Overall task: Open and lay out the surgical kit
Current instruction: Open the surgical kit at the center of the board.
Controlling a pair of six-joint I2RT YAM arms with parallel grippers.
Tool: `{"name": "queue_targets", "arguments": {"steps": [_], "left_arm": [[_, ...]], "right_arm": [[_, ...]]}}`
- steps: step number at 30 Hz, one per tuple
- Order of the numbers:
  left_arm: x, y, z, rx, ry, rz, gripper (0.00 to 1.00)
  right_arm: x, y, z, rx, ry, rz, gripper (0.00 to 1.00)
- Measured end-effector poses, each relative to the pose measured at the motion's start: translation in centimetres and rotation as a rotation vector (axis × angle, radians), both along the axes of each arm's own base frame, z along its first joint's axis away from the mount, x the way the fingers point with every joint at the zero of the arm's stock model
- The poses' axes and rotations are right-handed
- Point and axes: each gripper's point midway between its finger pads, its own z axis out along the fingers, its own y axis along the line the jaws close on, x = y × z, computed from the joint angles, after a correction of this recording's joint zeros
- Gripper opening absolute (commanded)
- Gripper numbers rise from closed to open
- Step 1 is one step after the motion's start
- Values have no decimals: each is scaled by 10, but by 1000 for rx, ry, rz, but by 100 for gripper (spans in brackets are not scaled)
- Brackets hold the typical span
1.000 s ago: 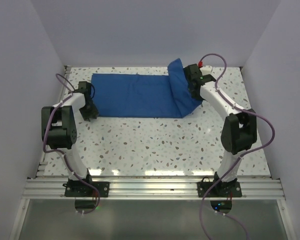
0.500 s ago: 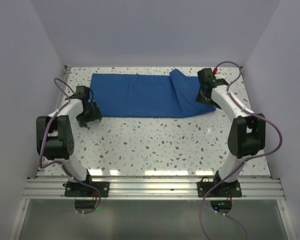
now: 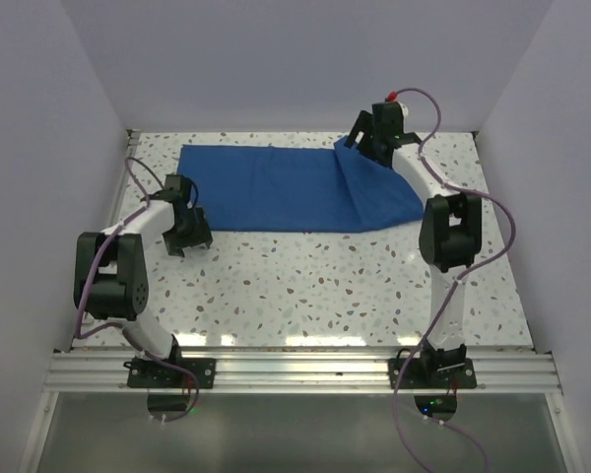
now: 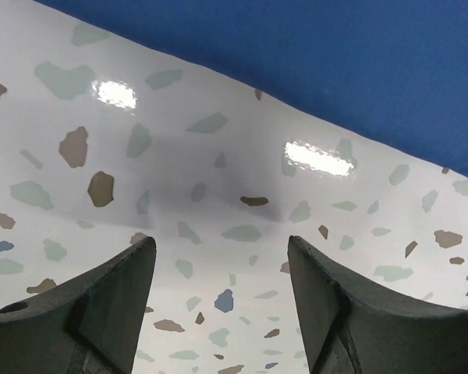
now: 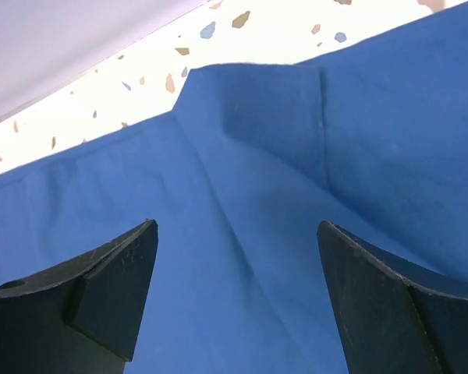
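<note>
The royal-blue cloth wrap (image 3: 276, 187) lies spread across the far half of the table, with a folded flap (image 3: 374, 192) at its right end. My right gripper (image 3: 366, 146) is open above that flap's far corner; the right wrist view shows blue cloth (image 5: 281, 234) with a fold between the jaws. My left gripper (image 3: 192, 235) is open just off the cloth's near left corner; the left wrist view shows bare table (image 4: 218, 257) between the jaws and the cloth edge (image 4: 335, 70) beyond. No steel tray or instruments are in sight.
The speckled table (image 3: 315, 286) is boxed in by pale walls at the left, back and right. The back wall (image 5: 62, 39) stands close beyond the cloth in the right wrist view. An aluminium rail (image 3: 295, 370) carries both arm bases at the near edge.
My right gripper has let go of the flap and swung to the far right corner of the cloth, and the flap has dropped flatter. My left gripper has shifted right along the cloth's near edge.
</note>
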Motion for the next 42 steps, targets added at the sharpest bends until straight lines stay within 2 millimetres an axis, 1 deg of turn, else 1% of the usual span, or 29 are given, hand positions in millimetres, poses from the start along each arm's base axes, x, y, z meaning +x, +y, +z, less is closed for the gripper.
{"name": "queue_targets", "arguments": {"steps": [2,5,6,8,10,12,14,15,19,22,25,28,29,30,36,38,40,42], "left_arm": [[-2,-5,0,5,6,-18,72],[-8,-10,-2,18,23,-39,71],[-11,-12,-2,21,28,-45,71],[-19,-12,-3,29,44,-50,71],[-26,-10,-2,41,58,-49,71],[-31,-8,0,51,62,-45,71],[-33,-7,3,59,60,-37,71],[-33,-6,4,62,58,-35,71],[-37,-4,6,72,56,-21,70],[-42,-3,3,74,71,-13,70],[-45,-3,1,74,82,-7,70],[-45,-2,1,76,80,-6,70],[-45,-2,1,76,81,-6,70],[-45,-2,1,76,80,-6,70],[-44,-2,6,74,62,-5,70],[-42,-3,14,72,35,-5,70],[-40,-3,25,71,-6,-4,70],[-37,-2,37,70,-51,-2,70]], "right_arm": [[18,5,-24,11,20,-11,87],[38,8,-62,14,53,-30,88],[43,9,-71,10,64,-36,89],[60,10,-85,5,60,-49,89],[76,11,-92,2,41,-57,89],[89,11,-91,-2,12,-66,89],[96,11,-89,-9,-9,-67,88],[97,10,-87,-16,-17,-72,86],[102,6,-81,-47,-44,-65,55],[102,5,-80,-61,-47,-58,48],[102,4,-83,-70,-42,-57,47],[100,4,-92,-78,-25,-48,24],[99,5,-95,-78,-16,-41,5],[97,5,-98,-81,-7,-34,0],[93,4,-106,-91,13,-29,0],[88,3,-107,-96,20,-26,0],[79,3,-105,-108,35,-17,0],[68,1,-97,-127,47,-7,0]]}}
